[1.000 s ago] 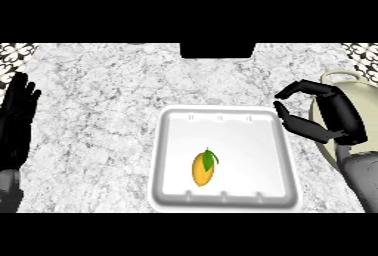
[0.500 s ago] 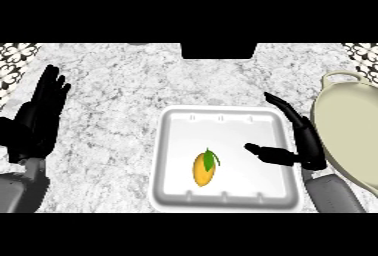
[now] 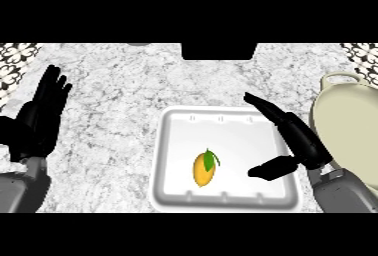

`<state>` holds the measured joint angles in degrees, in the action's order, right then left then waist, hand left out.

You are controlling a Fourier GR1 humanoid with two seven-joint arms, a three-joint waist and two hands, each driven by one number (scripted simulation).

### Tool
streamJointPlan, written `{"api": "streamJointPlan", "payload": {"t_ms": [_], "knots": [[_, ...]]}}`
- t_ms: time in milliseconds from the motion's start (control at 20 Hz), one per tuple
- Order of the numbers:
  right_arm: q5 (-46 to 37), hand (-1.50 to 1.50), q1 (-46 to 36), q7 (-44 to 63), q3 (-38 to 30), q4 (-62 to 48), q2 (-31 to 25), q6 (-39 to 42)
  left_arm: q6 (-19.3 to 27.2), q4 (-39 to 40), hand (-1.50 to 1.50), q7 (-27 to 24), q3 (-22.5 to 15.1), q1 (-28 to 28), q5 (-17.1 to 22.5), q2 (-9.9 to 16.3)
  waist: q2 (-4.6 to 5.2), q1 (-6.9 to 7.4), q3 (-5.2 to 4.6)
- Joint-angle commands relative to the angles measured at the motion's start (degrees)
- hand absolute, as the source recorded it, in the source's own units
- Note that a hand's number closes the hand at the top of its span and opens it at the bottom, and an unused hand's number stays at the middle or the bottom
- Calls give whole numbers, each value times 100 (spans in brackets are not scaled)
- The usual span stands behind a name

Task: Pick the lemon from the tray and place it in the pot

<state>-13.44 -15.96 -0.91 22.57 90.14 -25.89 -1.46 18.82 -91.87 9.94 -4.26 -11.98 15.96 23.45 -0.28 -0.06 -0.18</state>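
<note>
Lying in the white tray [image 3: 171,150] just left of your spread right hand [image 3: 299,142] is the lemon [image 3: 204,169], likely light, firm and prone to rolling, so you are judging a pinch across its middle before carrying it to the pot [image 3: 347,130].

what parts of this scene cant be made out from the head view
- Pot: cut off by the head view's right edge; its inside shows only in part.
- Tray: its right rim is partly hidden by the right hand.
- Lemon: its underside faces away.
- Left hand: its forearm is cut off by the left edge.
</note>
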Motion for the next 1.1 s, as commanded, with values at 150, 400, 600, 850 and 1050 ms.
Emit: {"api": "streamJointPlan", "payload": {"t_ms": [150, 400, 600, 850, 1050], "knots": [[-732, -150, -515, 2215, 1152, 570, -49, 1152, 43, -26, 0, 54, -42, 59, -84, -105, 0, 30, 4], [-676, -150, -833, 3468, 1341, 712, 609, 1797, -324, 46, 0, -266, 154, 343, 6, -92, 18, 32, 12], [-1031, -150, -715, 3676, 1345, 570, 1222, 1906, -207, 122, 0, -55, 169, -44, -292, -306, 25, 6, 17], [-1500, -150, -420, 3714, 1484, 485, 1712, 1876, -260, -649, 0, 443, 304, 267, -341, -276, 18, 25, 19], [-1833, -150, -551, 3805, 1258, 151, 1795, 2165, -487, 186, 0, -22, 426, -72, -486, -495, 28, -2, 17]]}}
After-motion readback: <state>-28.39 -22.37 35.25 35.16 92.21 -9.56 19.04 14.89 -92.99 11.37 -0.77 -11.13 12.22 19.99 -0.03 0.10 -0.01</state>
